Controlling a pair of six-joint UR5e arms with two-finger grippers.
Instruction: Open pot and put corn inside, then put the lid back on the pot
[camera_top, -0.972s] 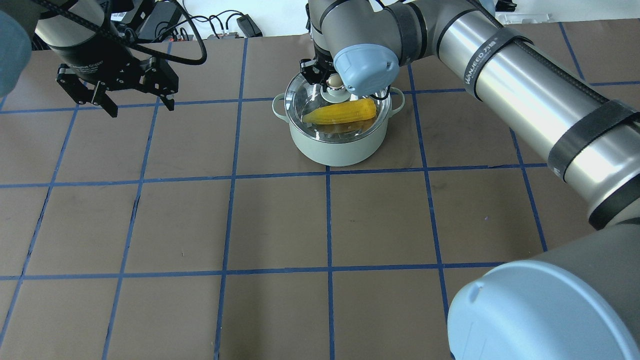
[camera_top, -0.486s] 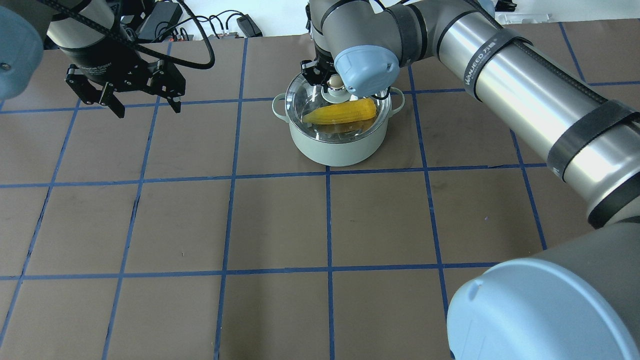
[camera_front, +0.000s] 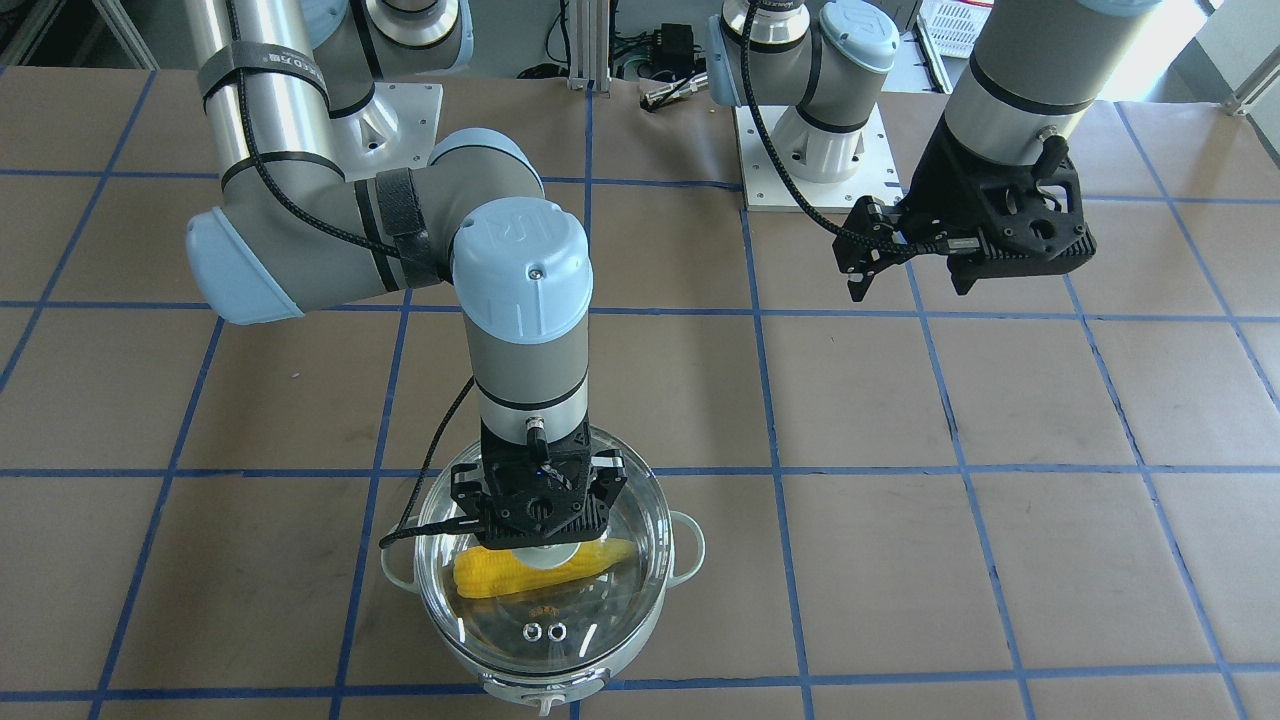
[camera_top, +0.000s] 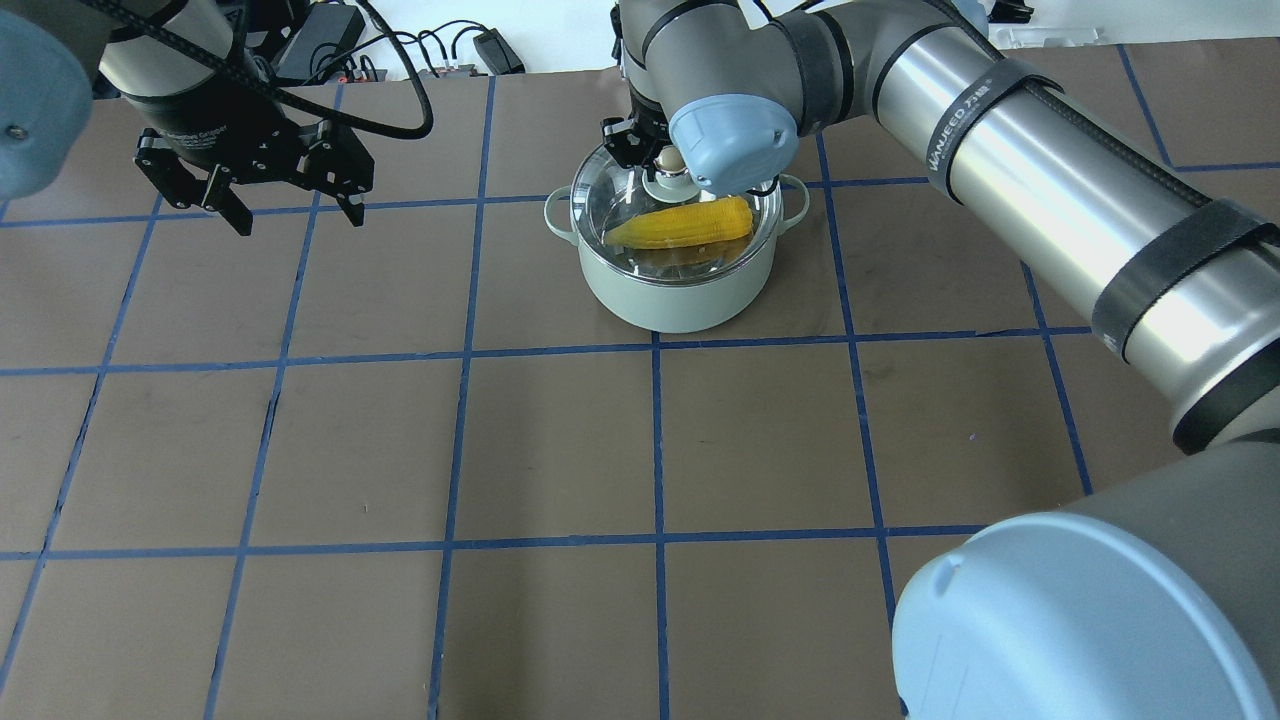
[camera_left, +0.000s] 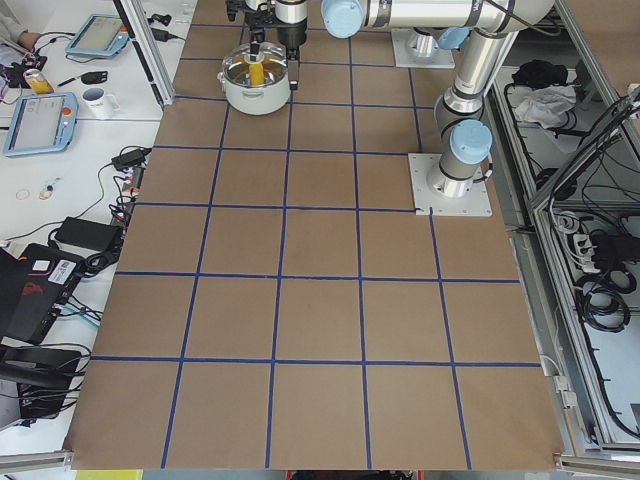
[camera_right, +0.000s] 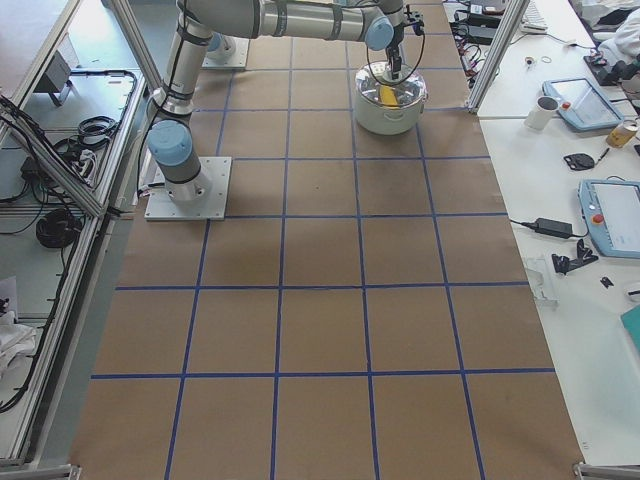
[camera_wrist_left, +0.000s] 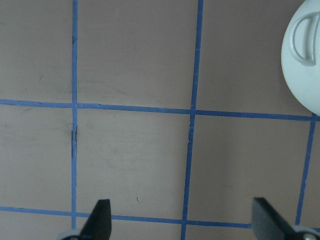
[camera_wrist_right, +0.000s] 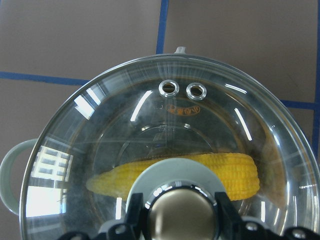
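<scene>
The mint-green pot (camera_top: 680, 300) stands at the table's far middle with the clear glass lid (camera_top: 620, 215) resting on it. Under the glass lies the yellow corn (camera_top: 690, 225), also plain in the right wrist view (camera_wrist_right: 235, 172). My right gripper (camera_top: 668, 165) comes straight down over the lid's knob, its fingers (camera_wrist_right: 136, 220) pressed against both sides of the knob, shut on it. My left gripper (camera_top: 298, 222) hangs open and holds nothing above the bare table, well left of the pot. One pot handle (camera_wrist_left: 305, 35) shows at the edge of the left wrist view.
The brown table cover (camera_top: 560, 450) carries a grid of blue tape lines. Cables and power adapters (camera_top: 480, 50) lie beyond the far edge. Side benches hold tablets and a mug (camera_left: 97, 100).
My left gripper has shifted only very slightly to the right, still open. The right gripper, lid, pot and corn have not moved.
</scene>
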